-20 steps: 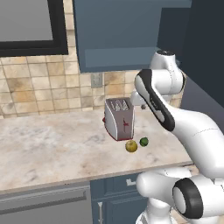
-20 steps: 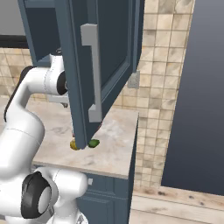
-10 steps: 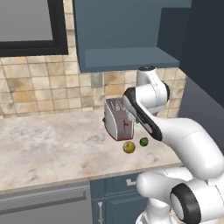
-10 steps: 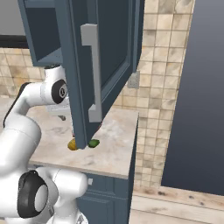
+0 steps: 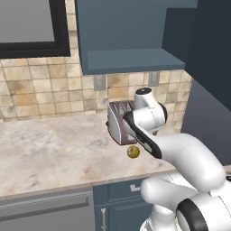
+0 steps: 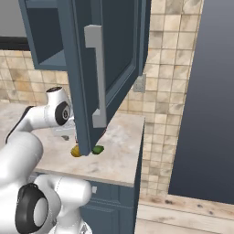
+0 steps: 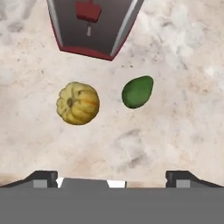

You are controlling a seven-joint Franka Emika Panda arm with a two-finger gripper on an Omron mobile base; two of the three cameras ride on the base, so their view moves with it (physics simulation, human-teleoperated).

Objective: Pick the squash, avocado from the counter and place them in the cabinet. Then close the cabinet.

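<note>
Squash (image 7: 78, 103), avocado (image 7: 137, 92), unlabelled toaster (image 7: 94, 26)

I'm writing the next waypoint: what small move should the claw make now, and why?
Probably lower the open claw onto the squash. It lies free on the counter beside the avocado, before the toaster; nothing is held.

Toaster (image 5: 118, 127) silver with red trim, stands upright near tiled backsplash (image 5: 40, 90); red lever (image 7: 88, 10) visible on its end in hand view. Two wall outlets (image 5: 99, 82) on tiles. Dark-framed panel (image 5: 28, 25) upper left, above tiles. Dark blue base drawers (image 6: 116, 201) lower down, thin silver handle (image 5: 103, 218) on one front. Wood floor (image 6: 183, 219) at right, beside tall dark panel (image 6: 205, 100).
</note>
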